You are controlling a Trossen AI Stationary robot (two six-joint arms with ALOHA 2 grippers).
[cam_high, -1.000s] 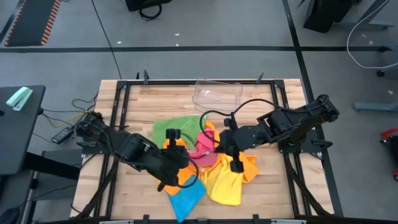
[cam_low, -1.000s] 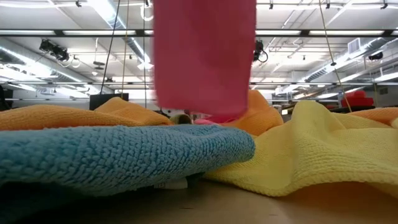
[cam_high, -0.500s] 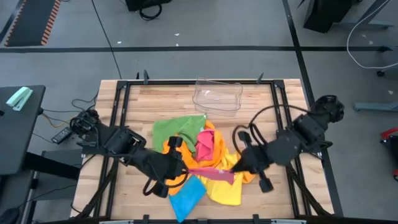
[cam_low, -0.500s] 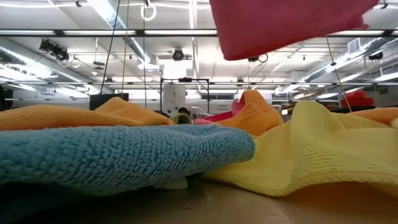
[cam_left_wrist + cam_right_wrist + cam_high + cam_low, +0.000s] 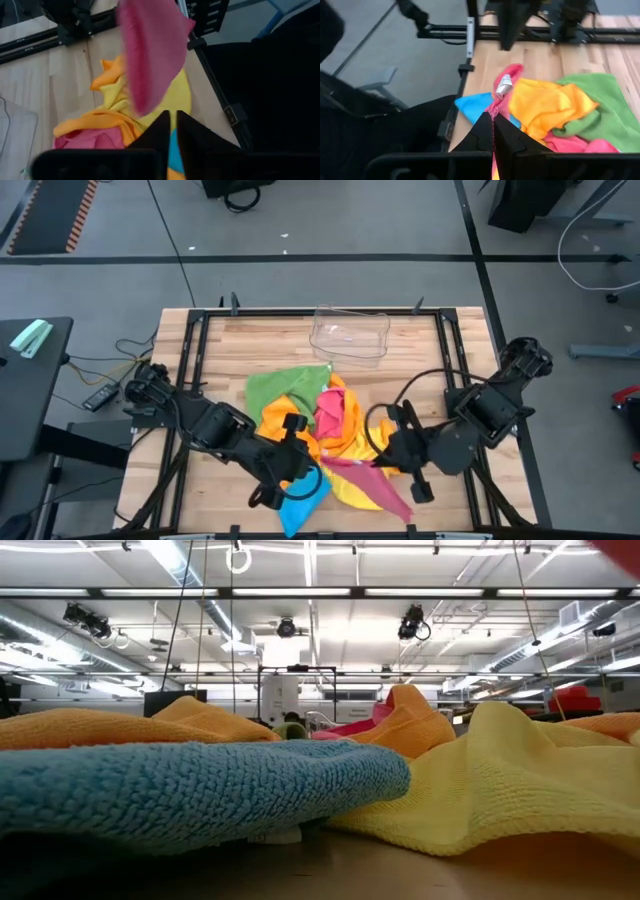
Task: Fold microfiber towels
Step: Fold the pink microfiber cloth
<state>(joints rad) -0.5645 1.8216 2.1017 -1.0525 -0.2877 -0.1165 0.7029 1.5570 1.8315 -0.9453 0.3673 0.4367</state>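
Overhead, table-level, two wrist cameras; towels shared.

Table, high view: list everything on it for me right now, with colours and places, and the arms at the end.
green towel: one, green, far-left edge of the heap.
orange towels: more than one, orange, left, middle and right of the heap, partly under others.
pink towel on the heap: one, pink, heap centre.
pink towel being held: one, pink, hanging loose in the air above the heap, pinched by the right end effector.
yellow towel: one, yellow, near side, under the hanging pink one.
blue towel: one, blue, near-left corner of the heap.
clear plastic tray: one, clear, far side, empty.
left end effector: over the heap's near-left part, holding nothing visible.
right end effector: shut on the hanging pink towel.
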